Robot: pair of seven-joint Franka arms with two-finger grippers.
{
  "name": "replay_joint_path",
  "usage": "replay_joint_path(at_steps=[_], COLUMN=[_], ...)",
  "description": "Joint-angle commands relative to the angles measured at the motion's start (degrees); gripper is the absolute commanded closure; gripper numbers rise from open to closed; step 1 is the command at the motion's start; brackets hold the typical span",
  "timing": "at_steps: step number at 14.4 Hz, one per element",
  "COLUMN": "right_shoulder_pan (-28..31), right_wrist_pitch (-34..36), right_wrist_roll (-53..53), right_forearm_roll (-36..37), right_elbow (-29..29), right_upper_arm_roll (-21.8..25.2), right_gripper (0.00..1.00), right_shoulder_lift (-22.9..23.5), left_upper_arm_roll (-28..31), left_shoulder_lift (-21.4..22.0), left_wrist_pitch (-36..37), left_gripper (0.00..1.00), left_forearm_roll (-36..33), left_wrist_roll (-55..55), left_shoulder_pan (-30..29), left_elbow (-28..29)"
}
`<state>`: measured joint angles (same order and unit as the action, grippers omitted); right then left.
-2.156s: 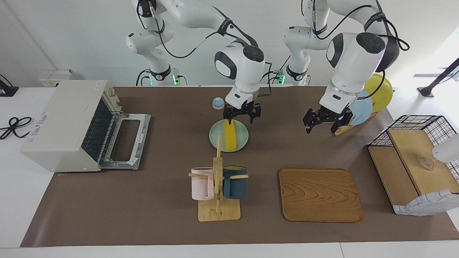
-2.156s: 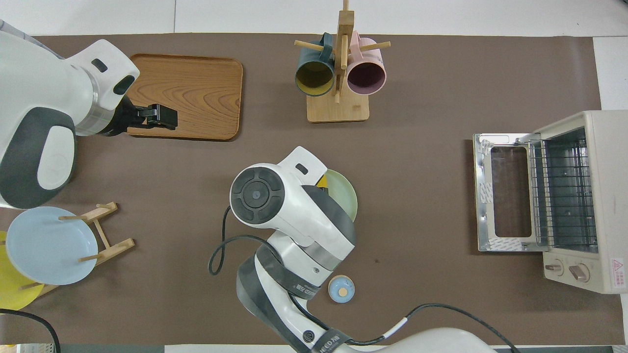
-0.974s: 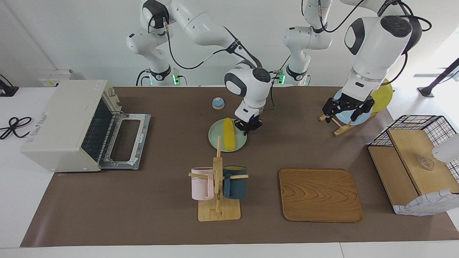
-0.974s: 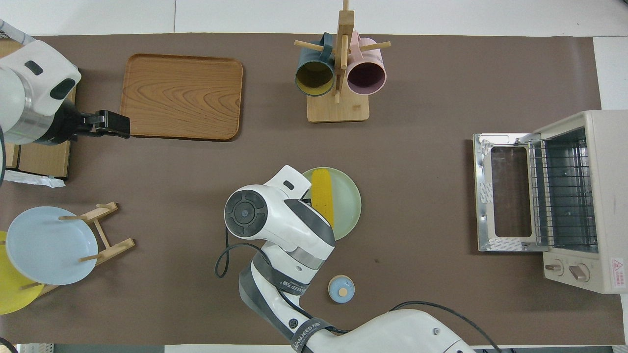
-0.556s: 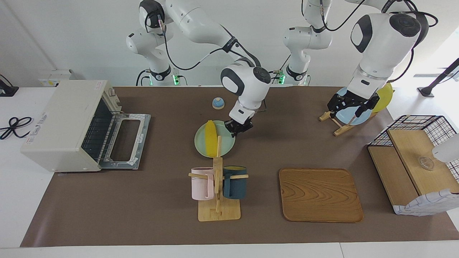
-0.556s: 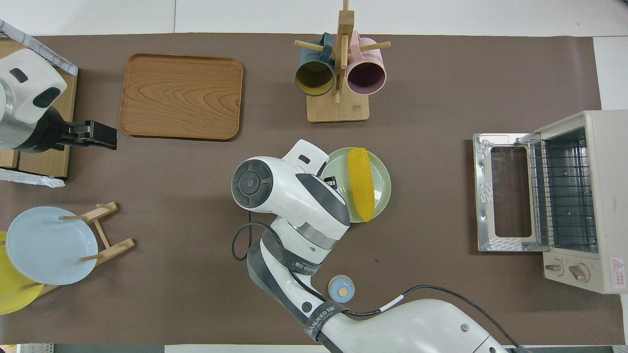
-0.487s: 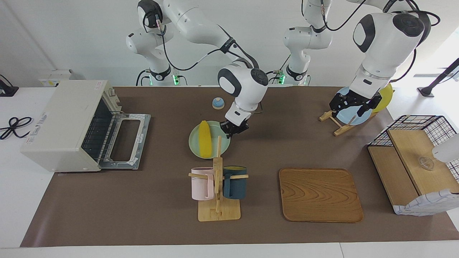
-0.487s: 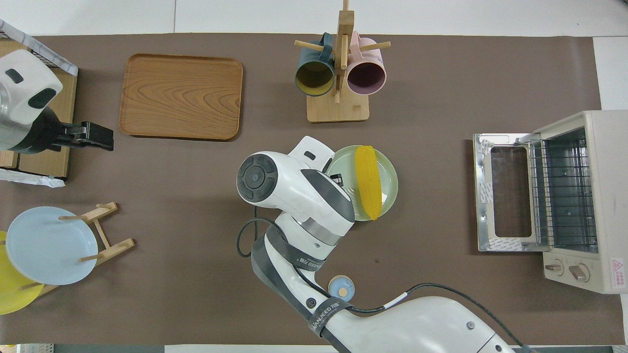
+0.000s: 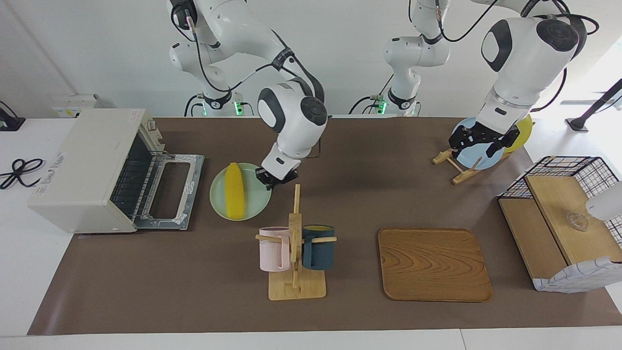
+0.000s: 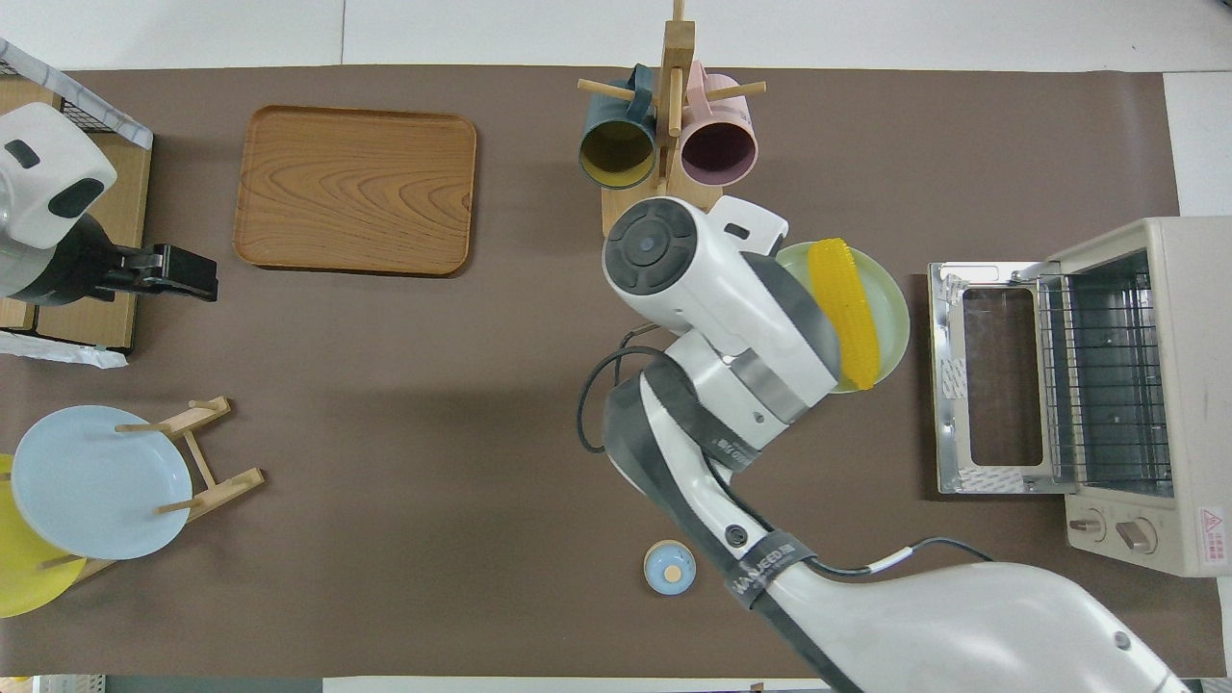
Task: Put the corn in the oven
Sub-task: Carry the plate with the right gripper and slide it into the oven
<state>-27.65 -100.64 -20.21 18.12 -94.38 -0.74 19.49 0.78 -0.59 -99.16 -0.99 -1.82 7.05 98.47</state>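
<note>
The yellow corn [image 9: 233,190] [image 10: 845,310] lies on a pale green plate [image 9: 256,200] [image 10: 892,298]. My right gripper [image 9: 272,181] is shut on the plate's rim, on the side away from the oven. In the overhead view the arm covers that gripper. Plate and corn sit just in front of the off-white oven [image 9: 82,165] [image 10: 1169,385], close to its lowered door [image 9: 170,192] [image 10: 991,385]. The wire rack inside shows. My left gripper [image 9: 478,141] [image 10: 183,272] hangs open and holds nothing, near the basket shelf at the left arm's end.
A mug stand [image 9: 294,253] with a pink and a dark blue mug stands close to the plate, farther from the robots. A wooden tray [image 9: 434,265], a rack with a blue plate [image 9: 474,156] and a basket shelf [image 9: 563,218] fill the left arm's end. A small blue bell [image 10: 670,567] sits near the robots.
My right gripper has carried the green plate with the corn from the table's middle toward the oven door. The left gripper drew back a little toward the basket shelf.
</note>
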Motion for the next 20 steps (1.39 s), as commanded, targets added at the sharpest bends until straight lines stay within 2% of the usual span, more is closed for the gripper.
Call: replay_joint_path(at_steps=[1,3,8,14,18,20], right_shoulder_pan=[5.31,9.52,21.91,28.08,30.37,33.26], right_wrist_pitch=[-0.26,0.27,-0.95,-8.25,-7.81,-8.16], right_wrist_roll=[6.13,10.08,20.89,24.16,24.51,27.31], right_forearm_roll=[0.69,0.69,0.69,0.69,0.69,0.16], right_elbow=[-8.70,-11.34,-15.12,-22.41,-24.09,-24.44], right_upper_arm_roll=[-0.84,-0.84,-0.84,-0.84,-0.84,-0.93], right_gripper=[1.00,1.00,1.00,1.00,1.00,1.00], right_shoulder_lift=[-8.31,-10.25,-11.76,-13.95,-14.74,-14.74], left_upper_arm_roll=[-0.69,-0.69,-0.69,-0.69,-0.96,-0.96], left_shoulder_lift=[1.39,1.30,0.95,0.95,1.03,1.03], left_wrist_pitch=[0.64,0.29,0.20,0.72,0.81,0.64], left_gripper=[0.00,0.00,0.00,0.00,0.00,0.00], left_forearm_roll=[-1.12,-0.60,1.69,1.52,1.60,1.60], left_wrist_roll=[0.76,0.85,0.76,1.11,3.49,3.57], left_shoulder_pan=[-1.34,-1.43,-1.16,-1.16,-0.90,-0.73], left_elbow=[1.11,1.20,1.20,1.11,1.11,1.11])
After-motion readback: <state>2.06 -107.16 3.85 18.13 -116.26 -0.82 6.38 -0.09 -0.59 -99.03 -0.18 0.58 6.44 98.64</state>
